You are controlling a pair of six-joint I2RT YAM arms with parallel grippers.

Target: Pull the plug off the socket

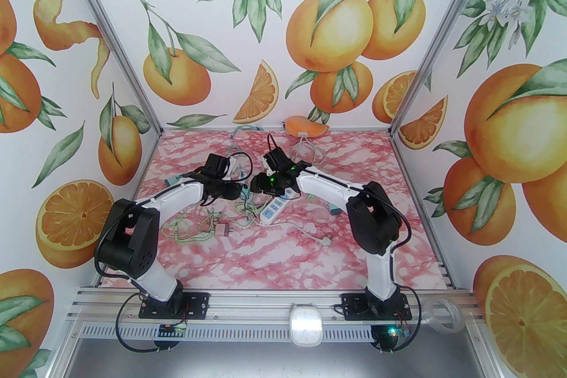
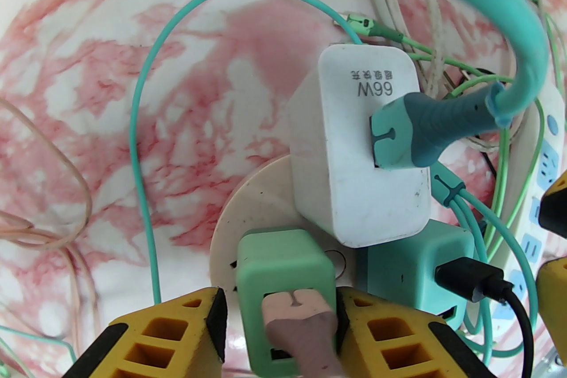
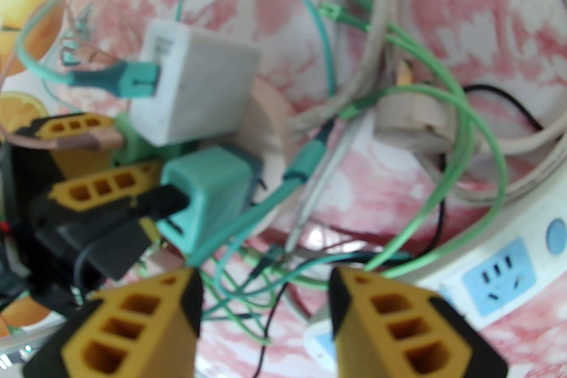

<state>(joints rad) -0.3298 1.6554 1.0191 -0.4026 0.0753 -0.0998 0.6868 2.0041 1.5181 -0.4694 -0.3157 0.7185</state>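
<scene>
Mint-green plug [image 2: 283,261], a pink lead [image 2: 305,318] in its face, sits in the round socket [image 2: 248,208] between the left gripper's [image 2: 281,296] jaws. They stand narrowly open astride it, one pad touching and a sliver of gap at the other. Just beyond them a white charger [image 2: 367,190] and a teal charger [image 2: 407,261] crowd the socket, while the right gripper's [image 3: 266,278] jaws hang open and empty over tangled green cables [image 3: 443,190], a power strip [image 3: 500,270] beside them.

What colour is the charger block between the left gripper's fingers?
The charger block is mint green, clearest in the left wrist view.
</scene>
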